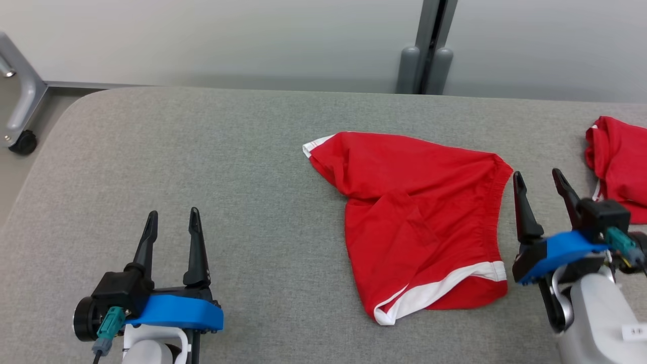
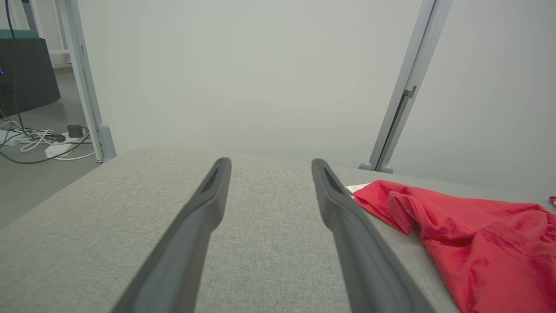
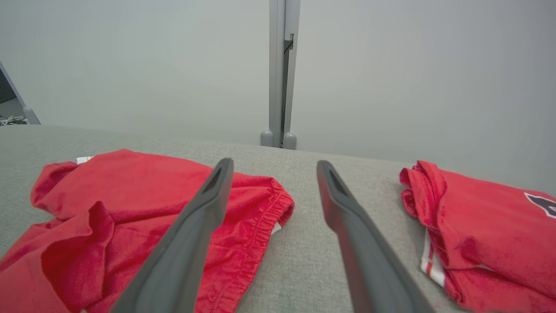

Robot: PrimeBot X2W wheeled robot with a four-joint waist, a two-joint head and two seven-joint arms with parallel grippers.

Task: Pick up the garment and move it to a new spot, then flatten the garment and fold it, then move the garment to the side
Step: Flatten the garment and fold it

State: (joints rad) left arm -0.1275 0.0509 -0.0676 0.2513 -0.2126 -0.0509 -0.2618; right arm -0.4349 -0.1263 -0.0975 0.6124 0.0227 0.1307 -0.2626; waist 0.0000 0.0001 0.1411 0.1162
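Right fingers (image 1: 523,212) apart beside red shorts (image 1: 419,217)

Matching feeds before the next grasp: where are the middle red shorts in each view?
Head view: red shorts right of centre, beside the right gripper.
Left wrist view: red shorts at lower right.
Right wrist view: red shorts at lower left.
Shared landmark: grey post behind the table.

Red garments: two, namely one pair of red shorts (image 1: 424,222) with white trim and one second red garment (image 1: 619,167) at the right edge. Robot hands: two, one left hand (image 1: 173,213) and one right hand (image 1: 536,173), each with two dark fingers (image 1: 196,247), four in all. Tabletop (image 1: 202,151): one, grey fabric; wall post (image 1: 429,45): one; caster wheel (image 1: 22,142): one.
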